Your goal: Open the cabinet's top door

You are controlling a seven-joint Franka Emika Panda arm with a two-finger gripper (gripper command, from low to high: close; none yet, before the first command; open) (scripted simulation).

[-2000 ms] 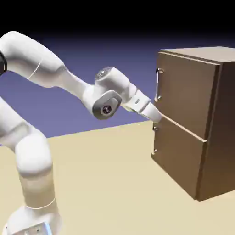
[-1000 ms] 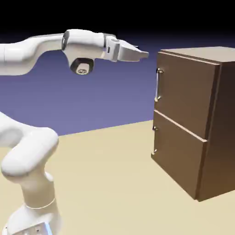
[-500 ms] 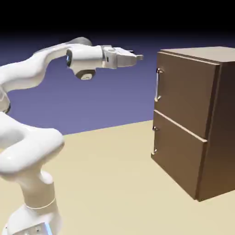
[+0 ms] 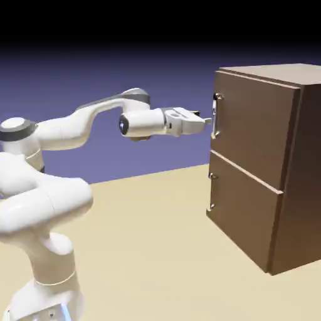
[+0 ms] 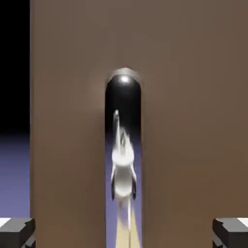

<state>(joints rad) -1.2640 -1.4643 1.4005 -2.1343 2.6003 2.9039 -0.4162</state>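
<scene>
The dark-brown cabinet [image 4: 307, 163] stands at the right of the exterior view. Its top door [image 4: 254, 128] is shut flat, with a long vertical silver handle [image 4: 215, 116] at its left edge. My gripper [image 4: 206, 120] is held level at the handle's height, with its tips just short of the bar. In the hand view the top door [image 5: 193, 121] fills the picture and the shiny handle [image 5: 123, 145] runs down the middle. My gripper [image 5: 124, 232] is open, its grey fingertips [image 5: 17, 231] far apart in the bottom corners, and holds nothing.
Below the top door sits the shorter lower panel [image 4: 244, 213] with its own short handle [image 4: 211, 191]. The tan table [image 4: 144, 251] stretches between my base and the cabinet. My white arm [image 4: 69, 128] arcs in from the left.
My hand has come down from near the cabinet's top level to the handle's height and moved right, close to the bar. The jaws have stayed open and the door has not moved.
</scene>
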